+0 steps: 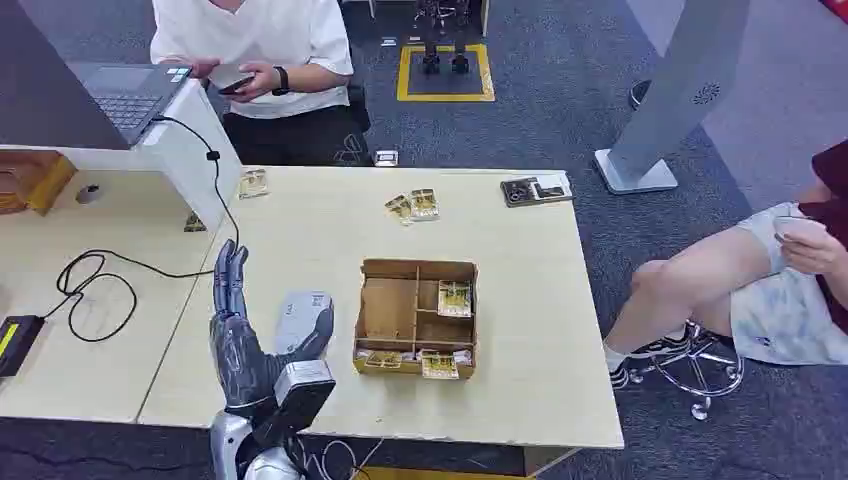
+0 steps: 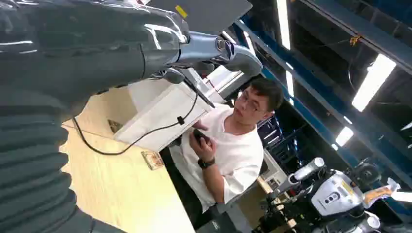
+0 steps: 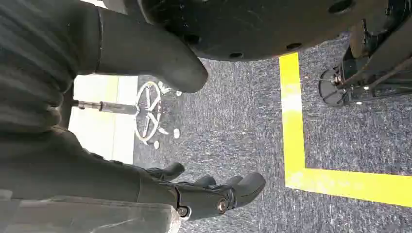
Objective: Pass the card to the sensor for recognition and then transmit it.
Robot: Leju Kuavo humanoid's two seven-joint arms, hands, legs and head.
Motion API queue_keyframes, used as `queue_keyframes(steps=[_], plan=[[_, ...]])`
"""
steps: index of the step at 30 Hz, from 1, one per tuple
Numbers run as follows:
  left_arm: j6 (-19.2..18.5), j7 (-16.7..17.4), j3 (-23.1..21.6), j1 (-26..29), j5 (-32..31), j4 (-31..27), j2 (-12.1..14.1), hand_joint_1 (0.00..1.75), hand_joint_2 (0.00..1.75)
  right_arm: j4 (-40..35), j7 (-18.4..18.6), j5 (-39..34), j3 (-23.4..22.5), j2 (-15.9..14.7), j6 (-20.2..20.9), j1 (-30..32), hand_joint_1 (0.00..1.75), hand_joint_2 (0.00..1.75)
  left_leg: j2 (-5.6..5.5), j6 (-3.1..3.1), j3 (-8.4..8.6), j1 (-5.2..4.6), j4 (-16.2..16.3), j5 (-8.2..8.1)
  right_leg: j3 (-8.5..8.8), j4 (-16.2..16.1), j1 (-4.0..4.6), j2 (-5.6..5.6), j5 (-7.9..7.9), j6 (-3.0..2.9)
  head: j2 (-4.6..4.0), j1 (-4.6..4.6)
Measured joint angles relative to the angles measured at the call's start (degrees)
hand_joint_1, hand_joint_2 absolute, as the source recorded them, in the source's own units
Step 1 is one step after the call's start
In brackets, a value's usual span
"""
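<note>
The left robot hand [image 1: 232,290] is held over the counter [image 1: 300,260] with fingers straight and apart — nothing is gripped. The right robot hand [image 3: 194,194] hangs above the carpet, fingers loosely spread, empty. Cards [image 1: 455,297] are seen in the cardboard box [image 1: 415,315] — others lie beyond it.

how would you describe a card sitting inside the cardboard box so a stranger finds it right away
Start at the long pale wooden table and find the open brown cardboard divider box near its front edge. The small gold patterned card lies in the box's right-hand compartment, behind the cards in the front compartments.
</note>
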Motion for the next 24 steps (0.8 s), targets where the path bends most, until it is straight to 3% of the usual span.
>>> queue_keyframes(steps=[1, 4, 5, 7, 8, 13, 14, 24], plan=[[0.00, -0.02, 0.00, 0.05, 0.02, 0.00, -0.06, 0.00, 1.75, 0.00, -0.02, -0.02, 0.00, 0.00, 0.00, 0.00, 0.00, 1.75, 0.00, 0.00, 0.00, 0.00, 0.00, 0.00, 0.00, 0.00, 0.00, 0.00, 0.00, 0.00, 0.00, 0.00], [-0.02, -0.02, 0.02, 0.27, 0.15, 0.00, -0.28, 0.00, 1.75, 0.00, -0.02, -0.02, 0.00, 0.00, 0.00, 0.00, 0.00, 1.75, 0.00, 0.00, 0.00, 0.00, 0.00, 0.00, 0.00, 0.00, 0.00, 0.00, 0.00, 0.00, 0.00, 0.00], [-0.02, -0.02, 0.02, 0.29, 0.41, 0.00, -0.33, 0.00, 0.00, 0.00, -0.02, 0.00, 0.00, 0.00, 0.00, 0.00, 0.00, 1.75, 0.00, 0.00, 0.00, 0.00, 0.00, 0.00, 0.00, 0.00, 0.00, 0.00, 0.00, 0.00, 0.00, 0.02], [-0.02, -0.26, 0.02, 0.30, 0.63, 0.00, -0.33, 0.00, 0.00, 0.00, -0.02, -0.02, 0.00, 0.00, 0.00, 0.00, 0.00, 1.75, 0.00, 0.00, -0.01, 0.00, 0.00, 0.00, 0.00, 0.00, 0.00, 0.00, 0.00, 0.00, 0.00, 0.02], [-0.02, -0.50, 0.02, 0.30, 0.57, 0.00, -0.35, 0.00, 1.75, 0.00, -0.02, 0.00, 0.00, 0.00, -0.02, 0.00, 0.00, 1.75, 0.00, 0.00, -0.01, 0.00, 0.00, 0.00, 0.00, 0.00, 0.00, 0.00, 0.00, 0.00, 0.00, 0.00], [-0.02, -0.57, 0.31, -0.25, 1.16, 0.13, -0.31, 0.00, 1.75, 0.00, -0.07, 0.00, 0.00, 0.07, -0.35, -0.02, 0.00, 1.75, -0.01, 0.00, 0.00, -0.01, 0.00, 0.00, 0.00, -0.01, 0.00, 0.00, 0.00, 0.00, 0.00, 0.00], [-0.02, -0.63, 0.53, -0.71, 1.57, 0.33, -0.28, 0.00, 0.00, 0.00, -0.07, 0.00, 0.00, 0.07, -0.33, -0.03, 0.00, 1.75, -0.01, 0.00, -0.01, 0.00, 0.00, 0.00, 0.00, 0.00, 0.00, 0.00, 0.00, 0.00, 0.00, 0.02], [-0.02, -1.84, 2.38, -3.83, 2.91, 2.36, 0.04, 0.00, 0.00, 0.00, -0.04, -0.02, 0.00, 0.07, -0.11, -0.11, 0.00, 1.75, 0.00, 0.02, 0.01, 0.00, 0.00, 0.02, 0.00, 0.01, 0.00, 0.01, 0.01, 0.01, 0.00, 0.00]])
